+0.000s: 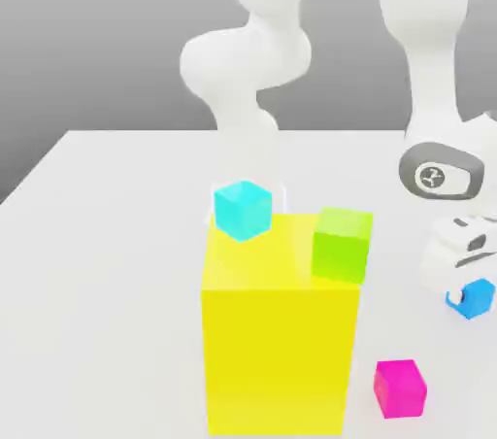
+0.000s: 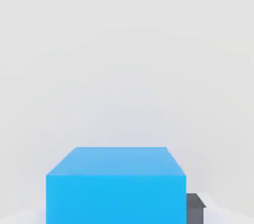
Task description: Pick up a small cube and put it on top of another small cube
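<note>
You have the arm reaching down at the exterior view's right, and its pincer sits low over the white bench, clenched on the small azure-blue cube. In that view the cube peeks out beneath the white hand, near the bench surface, though you cannot tell whether it is resting on the bench or just off it. From the hand view you see the same cube close up, its top face and one front face in plain blue, with a dark finger pressed against one side of it. Well apart from the cube, toward the exterior view's left, stands the big yellow block. On the block's top you have a turquoise-cyan cube at the far corner on the exterior view's left, and a lime-green cube at the edge on the exterior view's right; the green one appears to overhang that edge slightly. A magenta cube lies on the bench near the block's lower corner on the exterior view's right, in front of the blue cube and apart from it. The arm's white links rise behind the block and out of the top of the exterior view.
</note>
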